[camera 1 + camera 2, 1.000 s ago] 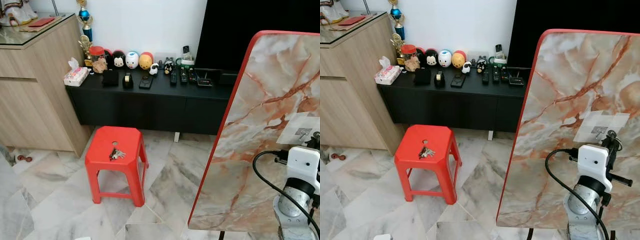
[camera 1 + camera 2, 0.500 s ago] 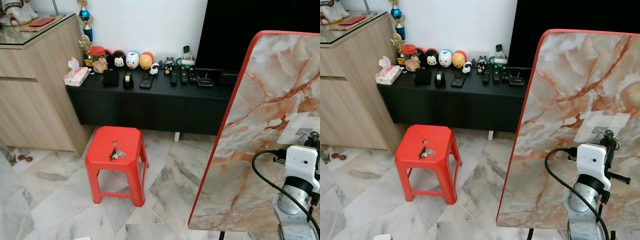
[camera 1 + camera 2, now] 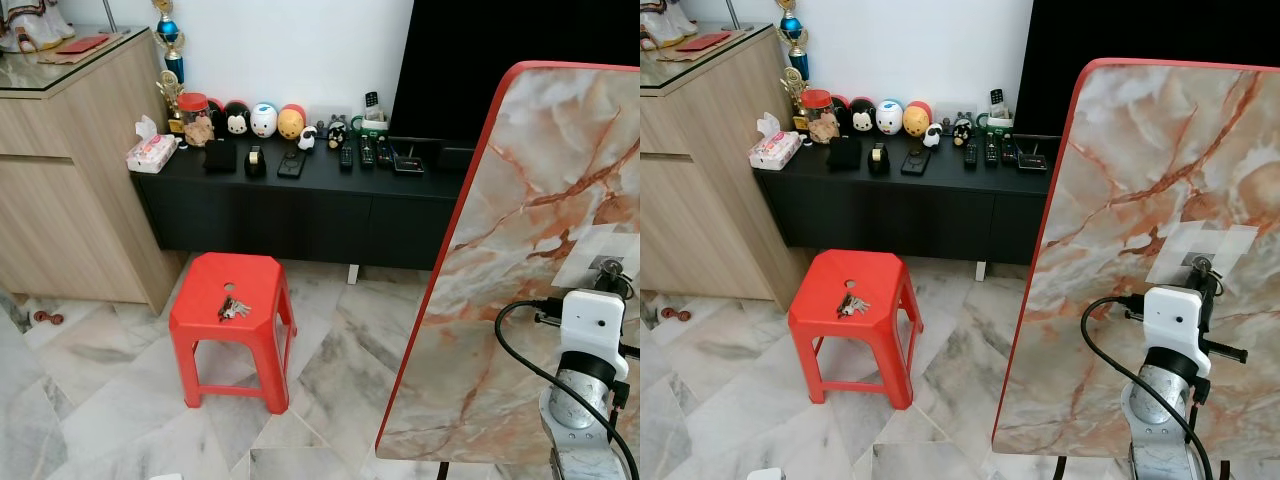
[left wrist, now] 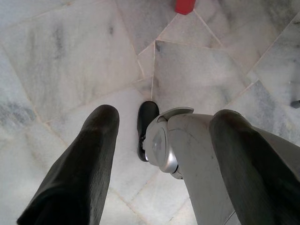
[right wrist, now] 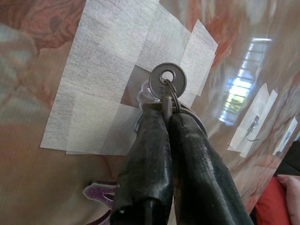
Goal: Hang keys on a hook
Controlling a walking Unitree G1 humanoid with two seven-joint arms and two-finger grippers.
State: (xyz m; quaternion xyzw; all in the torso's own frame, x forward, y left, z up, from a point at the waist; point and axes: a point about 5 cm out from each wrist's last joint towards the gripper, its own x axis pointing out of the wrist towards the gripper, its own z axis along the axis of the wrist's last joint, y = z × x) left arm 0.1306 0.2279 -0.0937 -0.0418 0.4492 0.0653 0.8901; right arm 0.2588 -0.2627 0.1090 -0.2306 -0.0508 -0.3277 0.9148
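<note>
In the right eye view, the right gripper (image 3: 1203,268) was raised against the marble board (image 3: 1120,150). In the right wrist view, its fingers (image 5: 150,154) were clamped on a key (image 5: 167,83) at the taped hook (image 5: 143,97), which was mostly hidden. In the left wrist view, the left gripper (image 4: 164,154) was seen spread apart above the floor.

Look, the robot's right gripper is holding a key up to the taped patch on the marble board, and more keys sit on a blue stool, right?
Not quite: the stool is red, as the left eye view shows. The rest holds.
</note>
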